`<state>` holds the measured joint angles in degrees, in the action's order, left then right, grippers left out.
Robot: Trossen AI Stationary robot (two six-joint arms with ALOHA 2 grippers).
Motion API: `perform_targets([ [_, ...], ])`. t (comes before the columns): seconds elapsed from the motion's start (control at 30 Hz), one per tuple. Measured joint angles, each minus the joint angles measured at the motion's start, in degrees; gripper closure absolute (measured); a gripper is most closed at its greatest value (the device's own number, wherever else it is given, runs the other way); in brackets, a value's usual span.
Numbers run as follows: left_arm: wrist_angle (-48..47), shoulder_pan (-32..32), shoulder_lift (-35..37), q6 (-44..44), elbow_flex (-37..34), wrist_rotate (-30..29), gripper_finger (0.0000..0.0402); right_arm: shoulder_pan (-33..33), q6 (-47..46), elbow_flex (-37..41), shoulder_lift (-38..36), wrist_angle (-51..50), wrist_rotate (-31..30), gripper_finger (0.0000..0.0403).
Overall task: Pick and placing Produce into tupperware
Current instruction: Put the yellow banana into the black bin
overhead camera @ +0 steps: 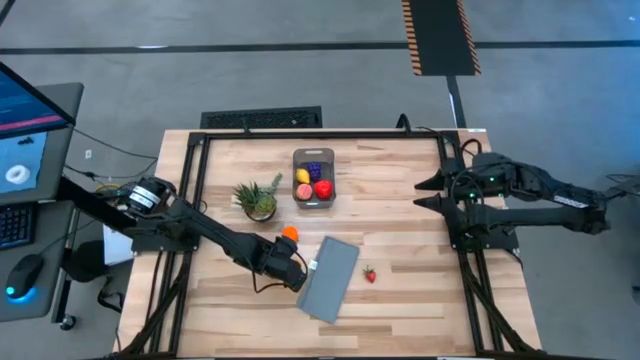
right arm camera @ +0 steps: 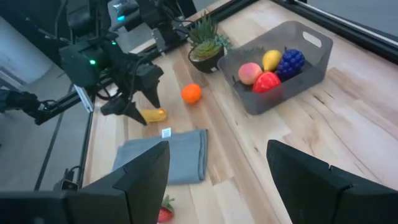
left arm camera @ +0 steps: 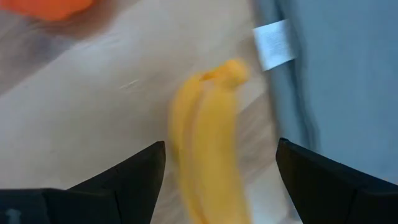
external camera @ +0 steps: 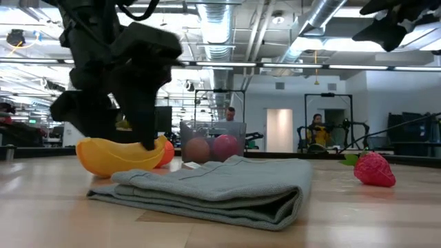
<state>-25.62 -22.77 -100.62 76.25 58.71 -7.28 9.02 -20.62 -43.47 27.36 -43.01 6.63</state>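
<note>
A yellow banana (left arm camera: 208,155) lies on the wooden table beside the orange (overhead camera: 289,233). My left gripper (left arm camera: 221,143) is open and hangs low over the banana, with one finger on each side and a gap to both. In the low view the gripper (external camera: 138,103) stands right above the banana (external camera: 114,157). The clear-grey tub (overhead camera: 314,178) near the far edge holds purple grapes, a lemon, a peach and a red fruit. A small strawberry (overhead camera: 370,274) lies on the table toward the right. My right gripper (overhead camera: 428,192) waits open at the table's right edge.
A folded grey-blue cloth (overhead camera: 330,278) with a white tag (left arm camera: 272,43) lies just right of the banana. A spiky-leaved potted plant (overhead camera: 258,200) stands left of the tub. A black frame (overhead camera: 190,180) borders the table. People show in the room far behind.
</note>
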Motion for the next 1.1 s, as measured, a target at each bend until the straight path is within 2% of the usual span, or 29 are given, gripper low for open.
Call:
perform_targets([
  [0.4, 0.58, 0.62, -2.61, 0.04, 0.32, 0.02, 0.0107, 0.0, -0.35, -0.01, -0.45, 0.24, 0.61, 0.0112],
  [0.9, -1.25, 2.22, -2.6, -1.79, 0.62, 1.28, 0.0107, 0.0, 1.05, -0.01, -0.48, 0.21, 0.61, 0.0112],
  [1.1, -2.76, 2.26, -2.59, -1.75, 0.62, 1.0, 0.0134, 0.0, 1.14, -0.01, -0.48, 0.22, 0.59, 0.0112],
])
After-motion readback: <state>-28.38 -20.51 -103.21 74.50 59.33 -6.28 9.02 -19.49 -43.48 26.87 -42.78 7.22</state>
